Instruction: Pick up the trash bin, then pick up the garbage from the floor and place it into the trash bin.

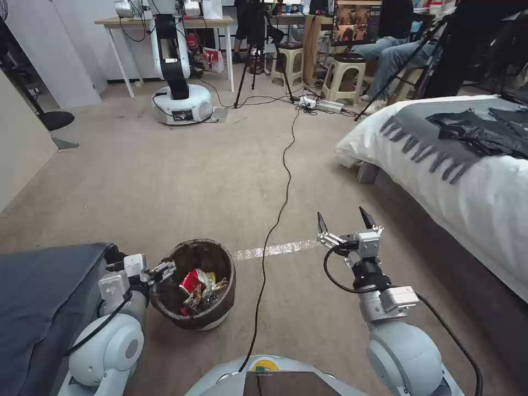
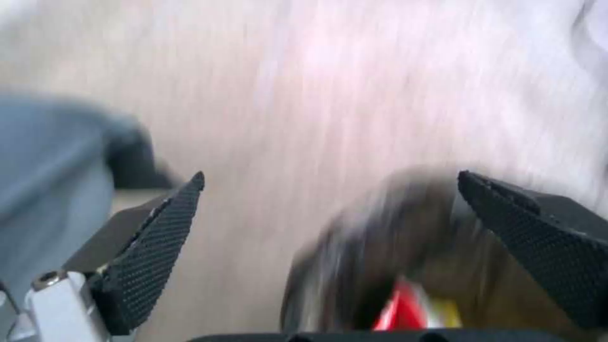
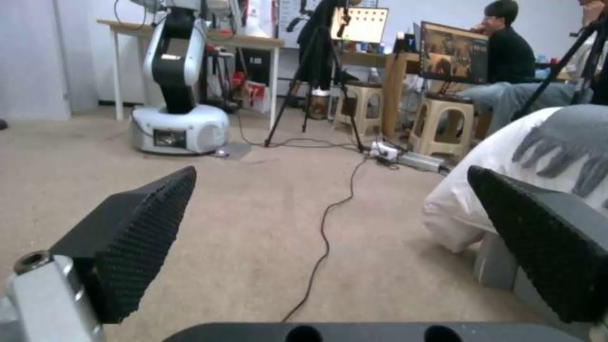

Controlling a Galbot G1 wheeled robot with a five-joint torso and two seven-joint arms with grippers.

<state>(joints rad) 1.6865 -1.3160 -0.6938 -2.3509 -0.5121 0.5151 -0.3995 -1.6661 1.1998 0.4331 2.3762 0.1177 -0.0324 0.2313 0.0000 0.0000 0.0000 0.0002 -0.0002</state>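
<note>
Two grippers show in the head view, over a wide beige carpet (image 1: pixel 165 181) that carries nearly everything. Along the carpet's right edge stands a bed (image 1: pixel 473 209) in white covers, with a grey fringed blanket (image 1: pixel 423 126) across its top and glossy black plastic sheets (image 1: pixel 478 129) lying on the blanket. At the carpet's near left corner sits a dark grey padded surface (image 1: pixel 38 297). Toward the carpet's far edge, a second white and black robot (image 1: pixel 179 82) stands before a table, well apart from the work. A black cable (image 1: pixel 280 203) runs from the far edge down the middle of the carpet to the near edge, crossing a pale strip of tape (image 1: pixel 275 249).

The trash bin (image 1: pixel 215 318) stands upright on the carpet near its near edge, between the grey padded surface and the cable, its dark bag folded over the rim. The garbage (image 1: pixel 198 289) lies inside it: a red and white cup with yellow wrappers, piled against the near wall.

The left gripper (image 1: pixel 165 269) is at the bin's left rim; whether it touches the rim I cannot tell. In the left wrist view the left gripper (image 2: pixel 329 178) is spread wide and released, with the bin (image 2: pixel 342 266) blurred close by one finger and the garbage (image 2: pixel 399 308) just visible.

The right gripper (image 1: pixel 342 215) hangs above bare carpet right of the cable, between it and the bed, fingers parted and grasping nothing; the right wrist view shows it (image 3: pixel 332 171) the same way
</note>
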